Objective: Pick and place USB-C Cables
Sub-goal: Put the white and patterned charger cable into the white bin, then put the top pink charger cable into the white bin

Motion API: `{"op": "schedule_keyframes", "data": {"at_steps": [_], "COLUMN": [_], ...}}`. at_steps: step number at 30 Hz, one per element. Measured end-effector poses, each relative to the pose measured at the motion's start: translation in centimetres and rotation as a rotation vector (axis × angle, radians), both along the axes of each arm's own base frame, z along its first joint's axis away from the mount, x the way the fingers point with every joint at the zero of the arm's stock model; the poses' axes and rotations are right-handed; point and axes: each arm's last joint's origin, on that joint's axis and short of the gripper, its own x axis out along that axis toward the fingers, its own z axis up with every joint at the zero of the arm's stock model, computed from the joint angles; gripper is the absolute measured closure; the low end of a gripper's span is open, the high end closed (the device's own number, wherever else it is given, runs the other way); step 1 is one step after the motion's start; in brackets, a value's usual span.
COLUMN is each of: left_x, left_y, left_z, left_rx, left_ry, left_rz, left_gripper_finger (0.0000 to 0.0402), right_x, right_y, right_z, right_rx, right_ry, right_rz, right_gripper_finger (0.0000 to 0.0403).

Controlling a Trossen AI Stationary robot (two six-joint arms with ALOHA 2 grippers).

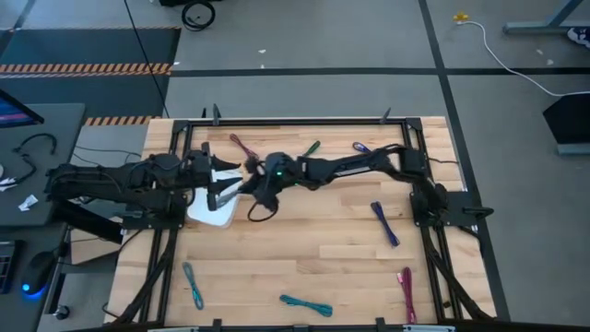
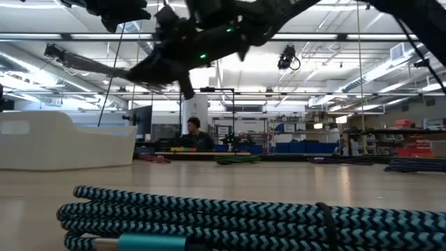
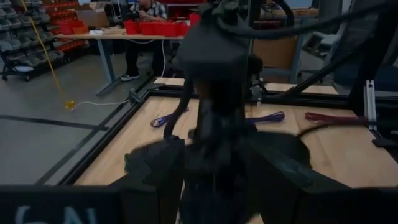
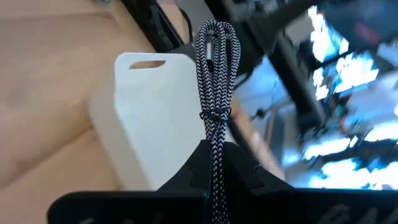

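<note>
Cables are lying scattered over the wooden table (image 1: 304, 244) in the high view: a purple one (image 1: 385, 224), a maroon one (image 1: 406, 293), a teal one (image 1: 305, 303) and a light blue one (image 1: 193, 285) are all waiting, while the right gripper (image 1: 241, 181) is reaching across to the white bin (image 1: 210, 214), close to the left gripper (image 1: 218, 182). In the low view, a teal braided cable (image 2: 230, 219) is filling the foreground and the bin (image 2: 66, 143) is standing at left. In the left wrist view, whether its own fingers are parted cannot be told. In the right wrist view, the right gripper (image 4: 214, 163) is clamping a black-and-white cable (image 4: 216, 93) over the bin (image 4: 155, 118). Judgement: the placing step is under way; the next move calls for lowering and releasing inside the bin.
</note>
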Motion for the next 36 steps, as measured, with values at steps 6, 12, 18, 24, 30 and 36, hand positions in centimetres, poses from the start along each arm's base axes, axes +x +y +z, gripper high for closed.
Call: {"op": "schedule_keyframes", "data": {"at_steps": [6,12,18,24,30,36], "left_x": [0.0,-0.1,-0.1,-0.1,-0.1,-0.1], "left_y": [0.0,0.0,0.0,0.0,0.0,0.0], "left_z": [-0.2,-0.2,-0.2,-0.2,-0.2,-0.1], "left_rx": [-0.029,-0.054,-0.056,-0.057,-0.075,-0.096], "left_ry": [0.016,0.013,0.013,0.013,0.009,-0.003], "left_rz": [0.005,0.009,0.009,0.009,0.012,0.016], "left_gripper_finger": [0.0228,0.0229,0.0229,0.0228,0.0229,0.023], "right_x": [4.1,6.9,7.3,7.3,7.3,7.2], "right_y": [-0.3,-0.5,-0.5,-0.5,-0.6,-0.8], "right_z": [-3.1,-6.5,-8.0,-7.8,-7.8,-6.4], "right_rx": [-0.147,-0.289,-0.361,-0.353,-0.337,-0.249], "right_ry": [-0.053,-0.08,-0.043,-0.039,-0.044,-0.051], "right_rz": [0.075,0.116,0.152,0.158,0.174,0.037], "right_gripper_finger": [0.0384,0.0382,0.0377,0.035,0.0288,0.023]}}
